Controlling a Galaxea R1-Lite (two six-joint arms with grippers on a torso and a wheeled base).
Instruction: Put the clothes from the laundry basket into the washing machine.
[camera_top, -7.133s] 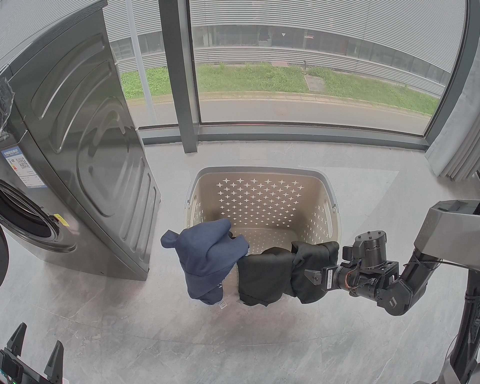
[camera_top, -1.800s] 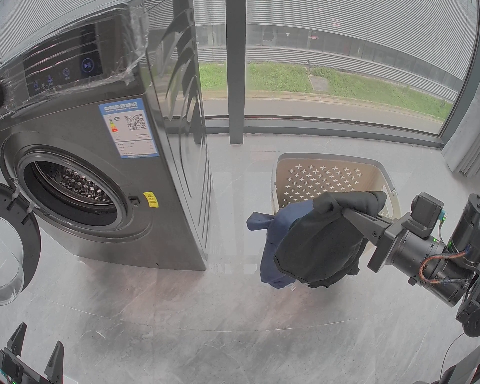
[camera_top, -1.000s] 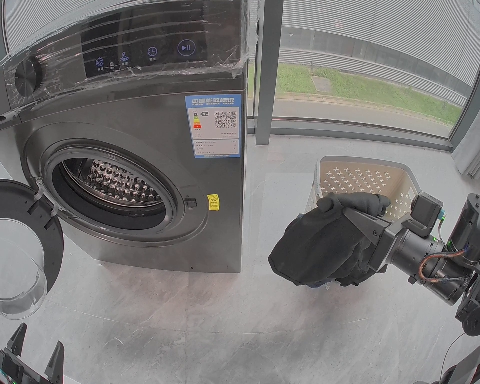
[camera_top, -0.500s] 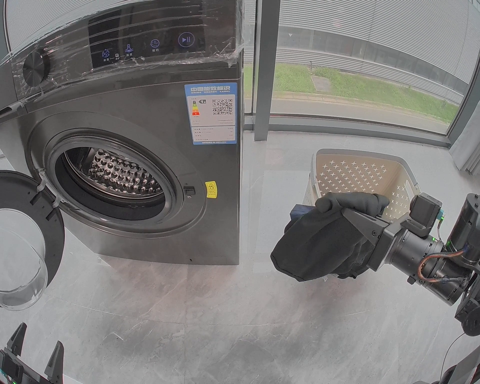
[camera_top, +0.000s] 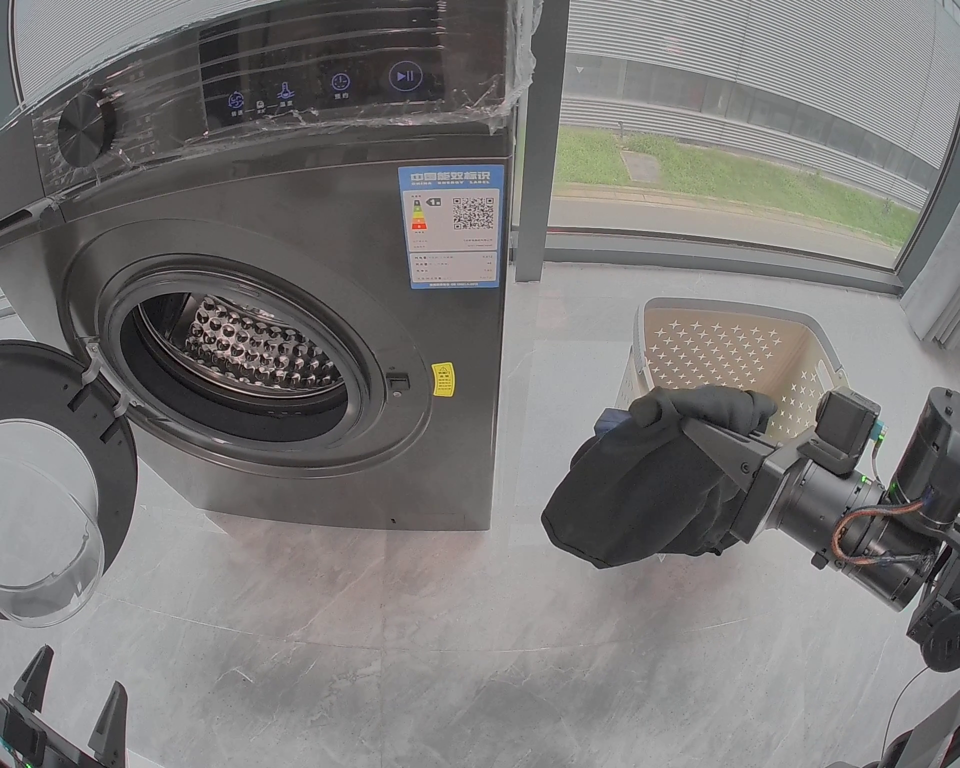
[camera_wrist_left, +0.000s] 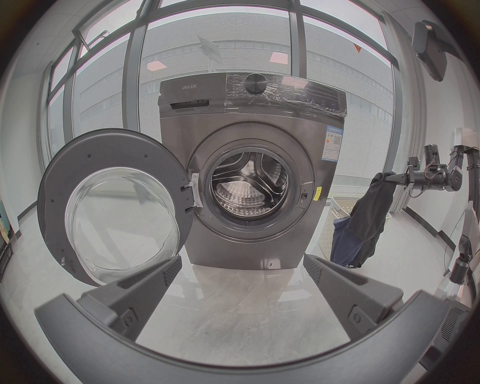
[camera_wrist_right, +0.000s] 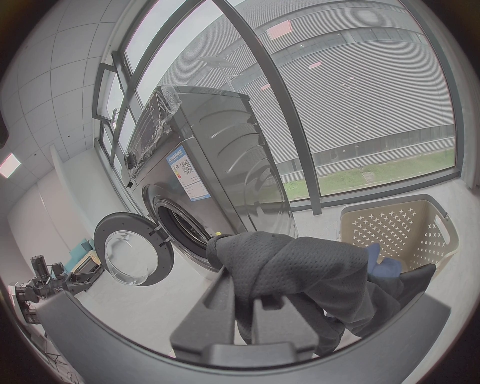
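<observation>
Clamping dark clothes (camera_top: 640, 490), right gripper (camera_top: 700, 432) closed, beside laundry basket (camera_top: 740, 304)

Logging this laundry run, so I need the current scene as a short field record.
washing machine: door swung open, drum looks empty
laundry basket: on the floor beside the machine
carried: black garment over a blue garment, hanging clear of the floor
right gripper: shut on the black garment
left gripper: open, empty, low
</observation>
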